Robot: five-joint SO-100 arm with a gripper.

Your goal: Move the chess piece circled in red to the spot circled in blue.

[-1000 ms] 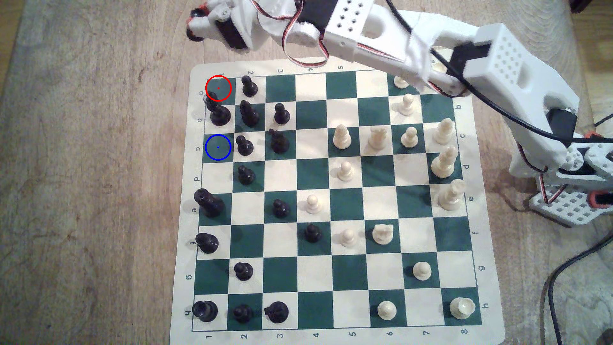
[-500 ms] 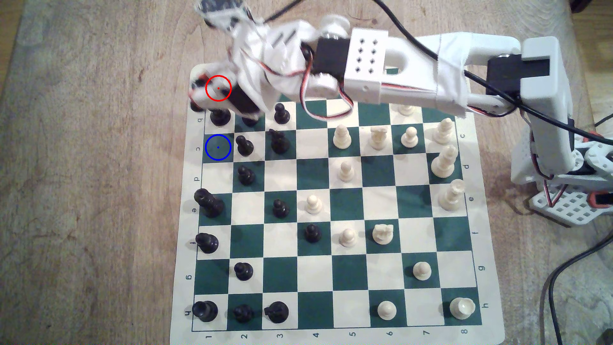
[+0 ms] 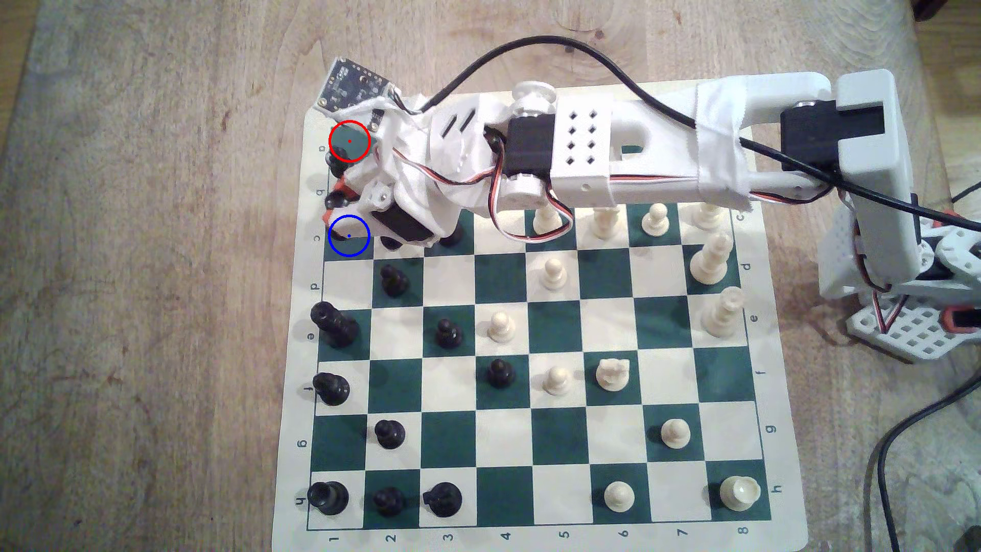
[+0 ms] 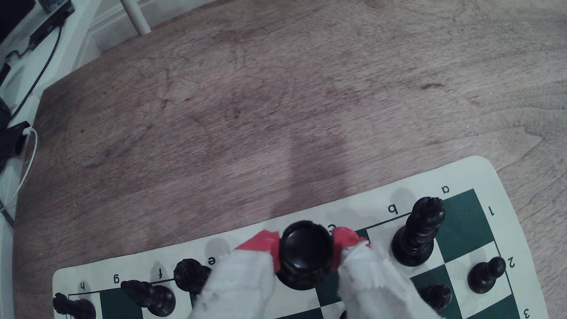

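1. gripper (image 4: 306, 254): two cloth-wrapped fingers (image 4: 242, 285) with red tips, clamped on either side of the chess piece circled in red (image 4: 306, 254); the piece sits between the tips, its round flat top facing the wrist camera.
2. in the exterior view the gripper (image 3: 342, 212) hangs over the board's a–c corner, its lower tip overlapping the spot circled in blue (image 3: 349, 235); whether the held piece touches the square cannot be told.
3. red ring (image 3: 349, 140): marks a dark green corner square just beyond the gripper, with no piece standing inside it.
4. tall black piece (image 4: 418, 233): stands upright just beside the gripper on the b square.
5. chess mat (image 3: 297, 371): cream-bordered, green and cream squares, lettered and numbered edges, lying flat on the table (image 3: 148, 265).
6. table: worn brown wood with visible grain and faint reddish scuffs, open surface stretching beyond the gripper.
7. room: past the table edge in the wrist view, a white ledge (image 4: 82, 33) carrying dark cables (image 4: 36, 79) and a white cord (image 4: 24, 171).
8. arm (image 3: 584, 154): white, taped in places, reaching across the far rows from its base at the exterior view's right.
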